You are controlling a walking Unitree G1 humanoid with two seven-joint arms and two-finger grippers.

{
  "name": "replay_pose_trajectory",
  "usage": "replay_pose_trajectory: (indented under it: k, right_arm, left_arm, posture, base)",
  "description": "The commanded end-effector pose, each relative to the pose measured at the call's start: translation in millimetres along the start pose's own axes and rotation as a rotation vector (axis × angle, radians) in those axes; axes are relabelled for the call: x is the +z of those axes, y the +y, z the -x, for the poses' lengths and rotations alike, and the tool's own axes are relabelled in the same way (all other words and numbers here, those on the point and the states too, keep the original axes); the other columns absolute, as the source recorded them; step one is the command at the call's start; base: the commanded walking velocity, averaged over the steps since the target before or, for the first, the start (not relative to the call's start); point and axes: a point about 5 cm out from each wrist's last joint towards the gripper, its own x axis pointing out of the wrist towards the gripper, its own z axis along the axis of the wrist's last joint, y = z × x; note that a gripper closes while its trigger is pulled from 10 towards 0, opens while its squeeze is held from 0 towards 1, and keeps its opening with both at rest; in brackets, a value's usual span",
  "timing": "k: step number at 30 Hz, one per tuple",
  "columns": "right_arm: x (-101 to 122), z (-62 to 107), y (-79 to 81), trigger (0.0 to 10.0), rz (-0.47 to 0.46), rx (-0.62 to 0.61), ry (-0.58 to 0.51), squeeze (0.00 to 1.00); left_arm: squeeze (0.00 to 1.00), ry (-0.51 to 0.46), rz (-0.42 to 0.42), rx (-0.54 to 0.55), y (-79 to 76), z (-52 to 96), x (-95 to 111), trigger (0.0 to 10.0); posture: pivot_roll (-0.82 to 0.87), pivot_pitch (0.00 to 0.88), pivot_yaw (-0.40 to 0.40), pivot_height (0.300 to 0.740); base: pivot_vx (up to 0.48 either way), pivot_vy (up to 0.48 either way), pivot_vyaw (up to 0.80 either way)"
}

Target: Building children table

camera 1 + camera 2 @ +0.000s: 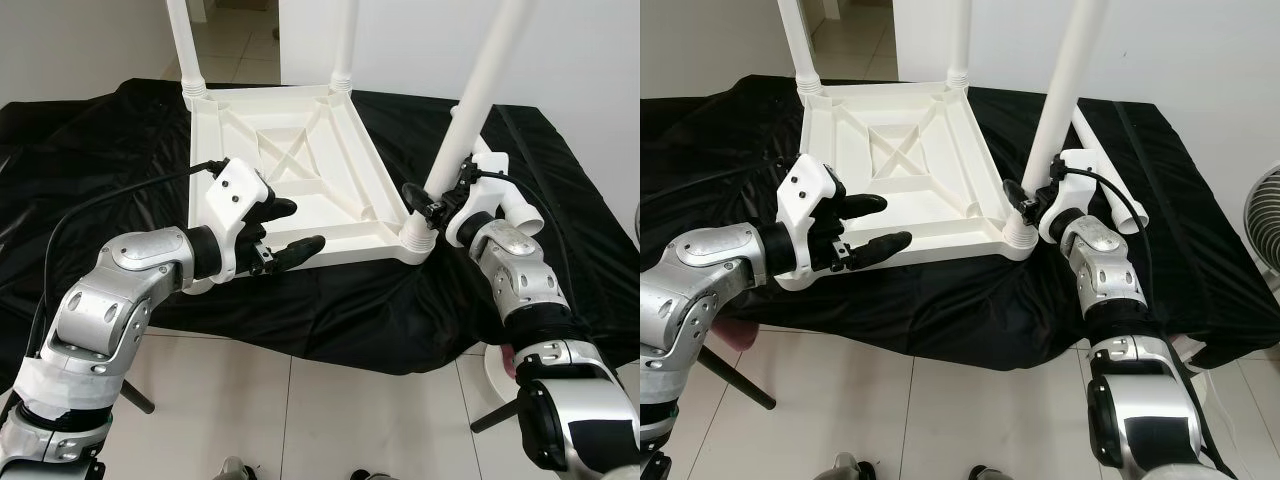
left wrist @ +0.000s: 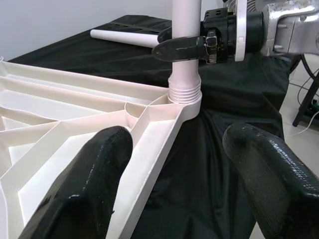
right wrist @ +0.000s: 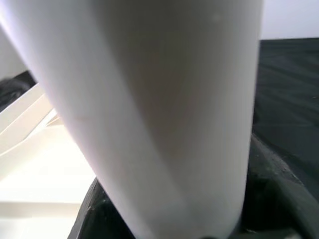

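At the left of the frame the left pincer (image 1: 290,232) is hovering released, its two black fingers (image 2: 89,199) spread either side of the near rim of the upturned table (image 1: 290,160), which is lying legs-up in the middle of the frame on a black cloth (image 1: 350,310) draped over the tabletop. Two legs (image 1: 184,45) are already standing in the far corner sockets at the top. Moving right, a third leg (image 1: 480,90) is rising from the near right corner socket (image 1: 418,240), its long axis pointing up and leaning toward the upper right. The right pincer (image 1: 428,207) is clenched around this leg just above its threaded collar, so the right arm is plainly the nearer one; the leg probably needs turning or pressing down along its own axis. Just right of that wrist, a fourth leg (image 1: 510,195) is lying flat on the cloth, pointing from upper left to lower right.
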Motion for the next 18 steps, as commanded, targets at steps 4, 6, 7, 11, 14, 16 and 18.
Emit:
replay_pose_trajectory:
  k: [4, 6, 7, 11, 14, 16, 18]
  right_arm:
    - [-50, 15.7, -1.8, 10.0, -0.016, -0.094, 0.203, 0.0]
    - [-58, 21.3, 0.8, 10.0, -0.044, -0.193, 0.206, 0.0]
    - [-58, 21.3, 0.8, 10.0, -0.044, -0.193, 0.206, 0.0]
    - [-66, 26.2, 2.2, 10.0, -0.101, -0.308, 0.23, 0.0]
    - [-69, 27.3, 4.4, 10.0, -0.118, -0.376, 0.246, 0.0]
    - [-69, 27.4, 4.9, 10.0, -0.117, -0.383, 0.246, 0.0]
    - [-70, 28.3, 5.9, 10.0, -0.109, -0.449, 0.266, 0.0]
  left_arm:
    - [0.0, -0.004, -0.018, -0.039, -2.8, -0.3, 2, 10.0]
    - [0.0, -0.004, -0.015, -0.044, -3.0, -0.9, 1, 10.0]
    - [0.0, -0.004, -0.015, -0.044, -3.0, -0.9, 1, 10.0]
    - [0.0, -0.004, -0.013, -0.05, -3.2, -2.2, 1, 10.0]
    - [0.0, -0.005, -0.013, -0.054, -3.1, -2.8, 2, 10.0]
    - [0.0, -0.006, -0.013, -0.054, -3.2, -2.9, 2, 10.0]
    - [0.0, -0.006, -0.013, -0.056, -3.5, -3.2, 2, 10.0]
  posture:
    - [0.0, 0.136, 0.031, 0.74]
    - [0.0, 0.14, 0.034, 0.74]
    - [0.0, 0.14, 0.034, 0.74]
    - [-0.01, 0.142, 0.037, 0.74]
    - [-0.01, 0.143, 0.038, 0.74]
    - [-0.01, 0.143, 0.038, 0.74]
    - [-0.01, 0.144, 0.038, 0.74]
  base:
    - [0.0, 0.0, 0.0]
    - [0.0, 0.0, 0.0]
    - [0.0, 0.0, 0.0]
    - [0.0, 0.0, 0.0]
    - [0.0, 0.0, 0.0]
    - [0.0, 0.0, 0.0]
    - [0.0, 0.0, 0.0]
